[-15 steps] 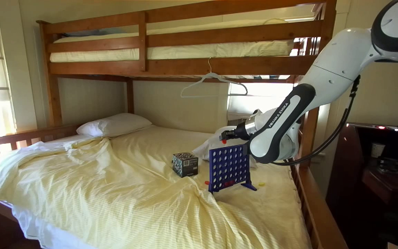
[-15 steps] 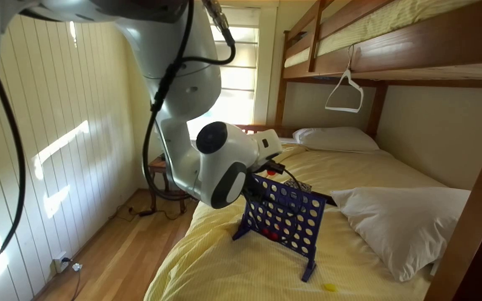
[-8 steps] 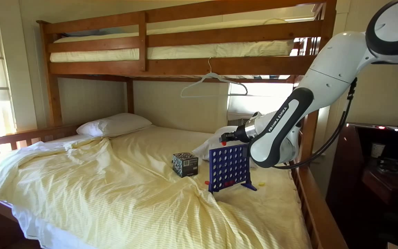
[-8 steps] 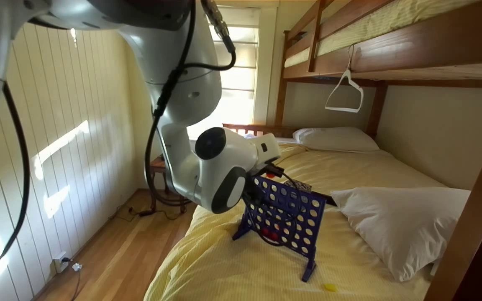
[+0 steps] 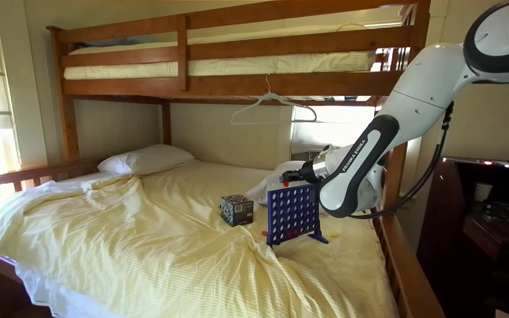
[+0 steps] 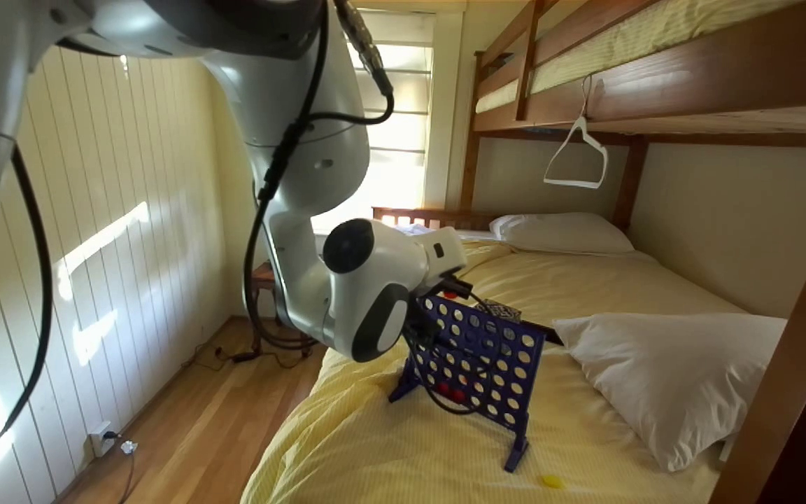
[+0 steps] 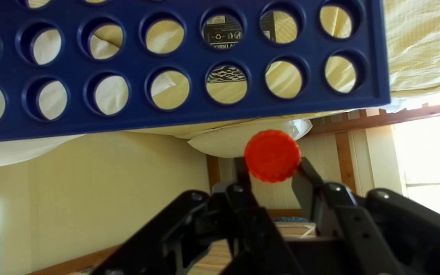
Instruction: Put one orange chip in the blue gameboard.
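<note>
“Before you lower it, what've we got, L to R?”

“In an exterior view, a dark patterned cardboard cube, then a loose flat orange-red plastic disc on the pale-yellow cloth bedding. N/A for this step, leave both.”

“OK. And the flat round orange-red plastic chip we need?”

“Up in the air, pinched by its rim between the tips of the black metal two-finger gripper; good hold AFAICT. It's right by the top edge of the upright blue plastic gameboard, the rectangular grid w/ round holes. Not in yet.”

“Over a slot?”

“Can't tell; slots don't show. Chip & edge overlap or nearly so in both exterior views, so front-to-back offset is unclear. Wrist view: chip face approx. parallel to the grid, approx. in line w/ 2nd column from the R, a bit L of centre.”

“So how'd you do it?”

“Centre it on that column 1st, then front-to-back til the rim's dead above the slot. Chip upright, slow descent, lower rim inside b4 you let go. If the board rocks, stop & lift; bedding's soft, so it'd prob. tip easily.”

“Far R?”

“Flat round yellow plastic disc on the bedding, near the board. Ignore it, wrong colour.”
</note>
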